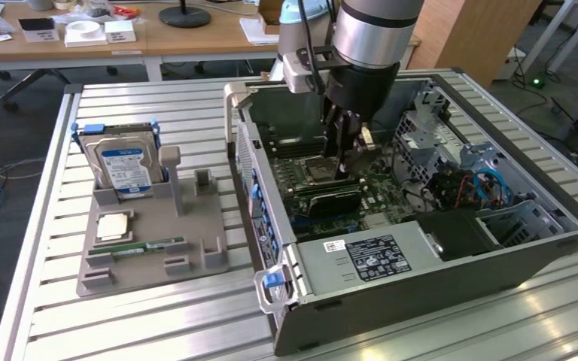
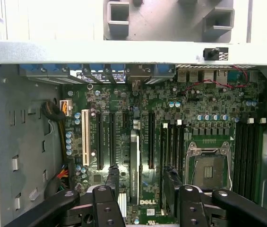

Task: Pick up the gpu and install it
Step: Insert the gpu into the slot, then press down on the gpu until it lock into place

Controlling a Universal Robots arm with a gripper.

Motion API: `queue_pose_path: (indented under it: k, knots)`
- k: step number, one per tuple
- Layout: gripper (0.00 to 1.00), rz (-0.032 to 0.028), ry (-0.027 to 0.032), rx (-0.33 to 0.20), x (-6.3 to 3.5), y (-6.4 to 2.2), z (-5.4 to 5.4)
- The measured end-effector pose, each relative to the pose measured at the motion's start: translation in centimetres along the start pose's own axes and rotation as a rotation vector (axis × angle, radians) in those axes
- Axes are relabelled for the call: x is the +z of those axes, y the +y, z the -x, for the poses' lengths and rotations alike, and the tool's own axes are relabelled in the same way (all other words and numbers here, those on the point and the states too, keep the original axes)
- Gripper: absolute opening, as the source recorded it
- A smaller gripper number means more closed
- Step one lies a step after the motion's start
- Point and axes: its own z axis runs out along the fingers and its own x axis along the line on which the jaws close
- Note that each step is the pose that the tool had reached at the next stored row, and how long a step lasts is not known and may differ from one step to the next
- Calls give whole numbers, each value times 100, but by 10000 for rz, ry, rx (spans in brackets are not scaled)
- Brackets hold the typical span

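The tool [image 1: 348, 171] hangs inside the computer case [image 1: 409, 301], fingers spread wide and gripping nothing, straddling the gpu [image 2: 134, 161], which stands on edge in a motherboard slot near the CPU socket [image 2: 209, 164], apparently seated and needing no hold

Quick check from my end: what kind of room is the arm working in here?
Probably a lab or office workshop. An open computer case lies on a slatted aluminium workbench beside a grey parts holder with a hard drive. Wooden desks stand behind. The gripper hangs open over the motherboard.
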Motion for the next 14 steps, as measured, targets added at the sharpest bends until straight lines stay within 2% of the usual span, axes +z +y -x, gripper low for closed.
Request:
queue_pose_path:
  k: [14]
  knots:
    - [51,-1,0,0,0,0,0]
